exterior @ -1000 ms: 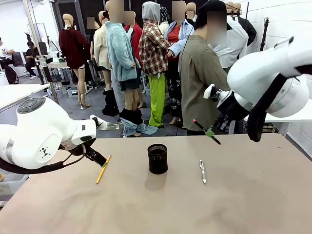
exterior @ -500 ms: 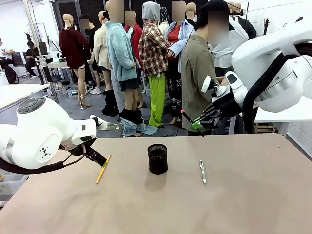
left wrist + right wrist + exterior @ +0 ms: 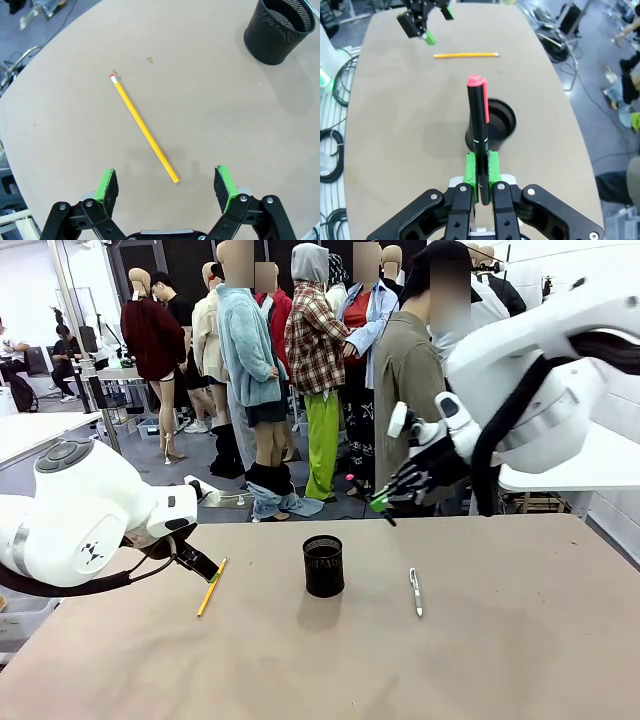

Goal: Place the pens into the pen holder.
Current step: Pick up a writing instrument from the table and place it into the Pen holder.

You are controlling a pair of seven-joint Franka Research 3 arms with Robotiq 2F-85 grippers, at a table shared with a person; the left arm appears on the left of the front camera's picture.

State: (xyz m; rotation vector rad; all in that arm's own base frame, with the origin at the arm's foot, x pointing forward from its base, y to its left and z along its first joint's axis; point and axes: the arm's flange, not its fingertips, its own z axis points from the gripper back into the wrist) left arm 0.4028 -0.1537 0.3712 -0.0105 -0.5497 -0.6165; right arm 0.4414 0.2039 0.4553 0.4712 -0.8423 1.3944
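Right wrist view: right pincer (image 3: pixel 480 167) clamps a slim black pink-capped pen (image 3: pixel 479 115), round mesh cup (image 3: pixel 503 120) beyond; left pincer (image 3: pixel 166 182) gapes wide.

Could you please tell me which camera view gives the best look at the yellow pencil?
The left wrist view: the yellow pencil lies whole and close, its red eraser tip clear. In the front view the pencil is small and foreshortened; in the right wrist view the pencil is far off.

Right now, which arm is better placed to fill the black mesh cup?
Right: the right gripper holds the black pink-capped pen raised near the cup. The left gripper hangs open over the yellow pencil.
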